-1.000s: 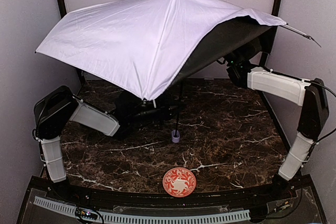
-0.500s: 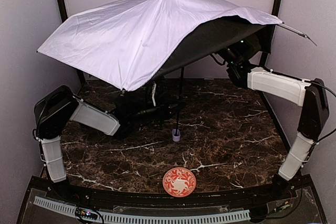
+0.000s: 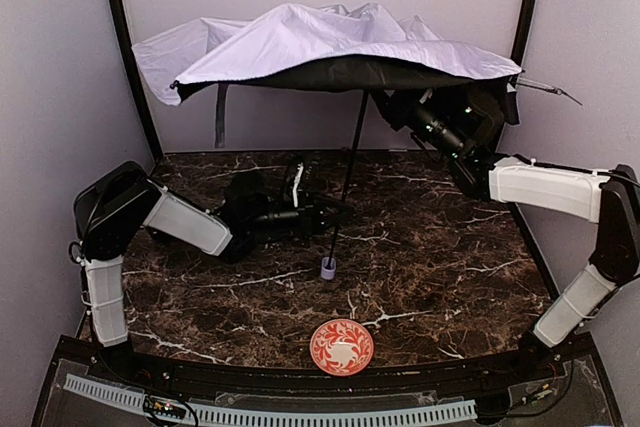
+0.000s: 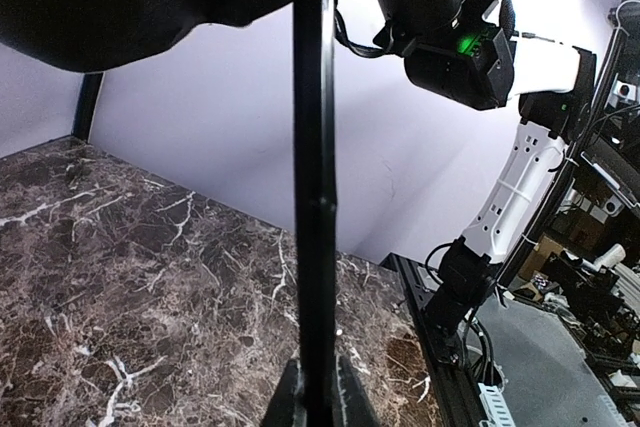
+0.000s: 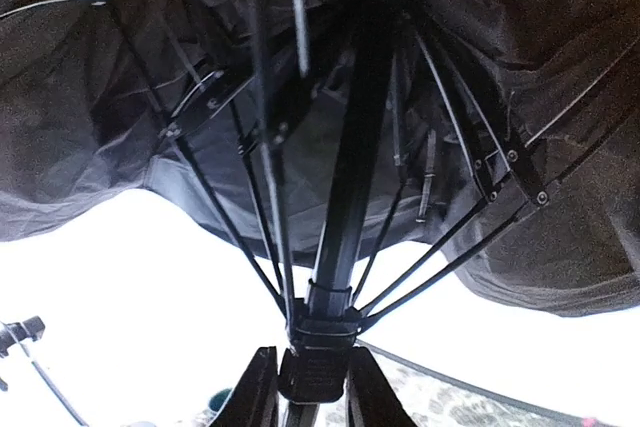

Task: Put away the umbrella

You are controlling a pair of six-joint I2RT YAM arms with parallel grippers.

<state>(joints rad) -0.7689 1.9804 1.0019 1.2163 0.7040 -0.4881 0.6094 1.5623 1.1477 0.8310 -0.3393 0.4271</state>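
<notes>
The umbrella stands over the table, its lavender canopy slack and crumpled, its black underside facing down. Its thin black shaft slants down to the lavender knob handle just above the table. A strap hangs from the canopy's left edge. My left gripper is shut on the lower shaft; in the left wrist view the shaft runs up between its fingers. My right gripper is under the canopy, partly open around the runner where the ribs meet.
A red-patterned bowl sits near the table's front edge, in front of the knob. Walls and black posts stand close behind and beside the canopy. One bare rib tip sticks out to the right, near the right wall.
The canopy has gone from taut and tilted to slack and roughly level. The right gripper has moved down under it with the runner. The knob has shifted slightly left.
</notes>
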